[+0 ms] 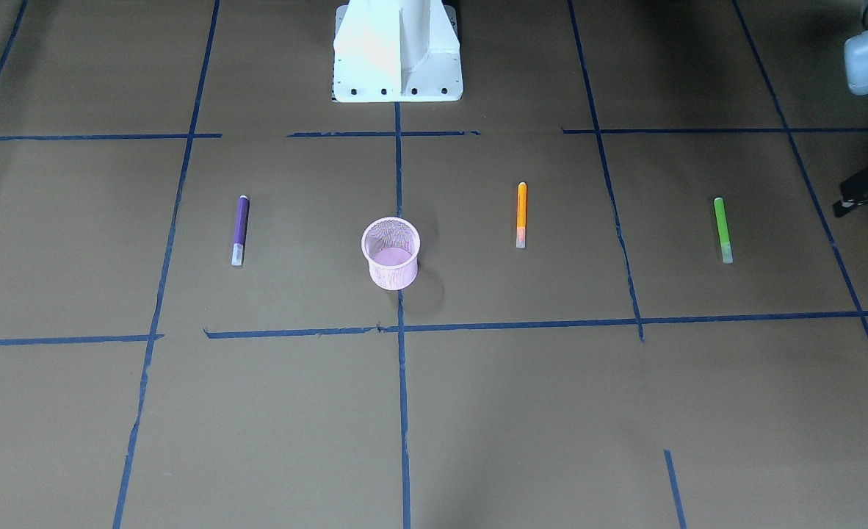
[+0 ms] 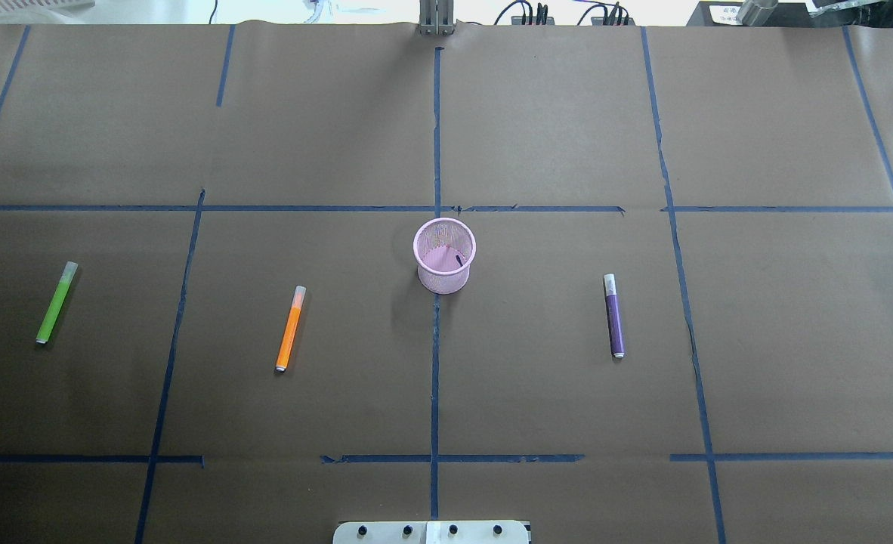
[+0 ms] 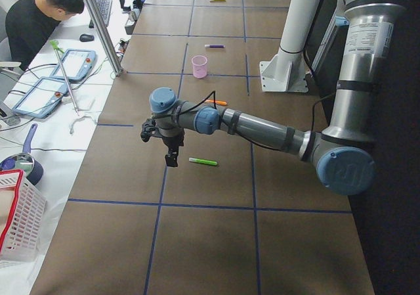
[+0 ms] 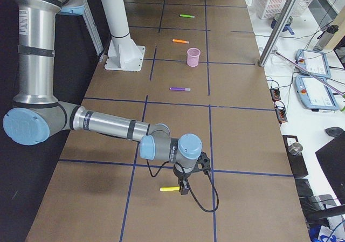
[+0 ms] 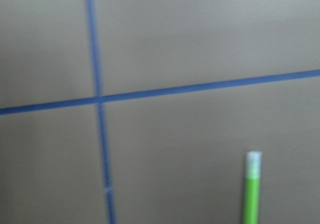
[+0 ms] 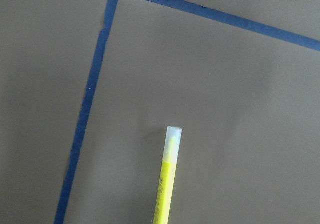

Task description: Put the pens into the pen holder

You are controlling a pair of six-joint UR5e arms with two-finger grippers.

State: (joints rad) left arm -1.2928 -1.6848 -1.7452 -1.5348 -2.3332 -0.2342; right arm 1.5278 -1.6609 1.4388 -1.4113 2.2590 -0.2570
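The pens numbered four, all lying flat on the desk and none in the cup. The green pen (image 2: 57,302) lay toward the edge at the robot's left end and the orange pen (image 2: 290,329) between it and the middle. The purple pen (image 2: 613,315) lay on the other side of the middle, and the yellow pen (image 4: 168,189) near the edge at the robot's right end. The one pen holder (image 2: 443,281) stood upright at the desk's middle, on the centre tape line. There were two grippers. The left gripper (image 3: 172,158) hung near the green pen and the right gripper (image 4: 184,188) close over the yellow one. Whether either pair of jaws was spread or pressed together could not be told, as only the side cameras showed them. The likely trouble lay in the pens' shape: slim and round, one could roll away or slip from an off-centre pinch. The holder looked light and was shorter than a pen, so a pen striking its rim or leaning hard might tip it. Two arms arriving above it together could also collide.
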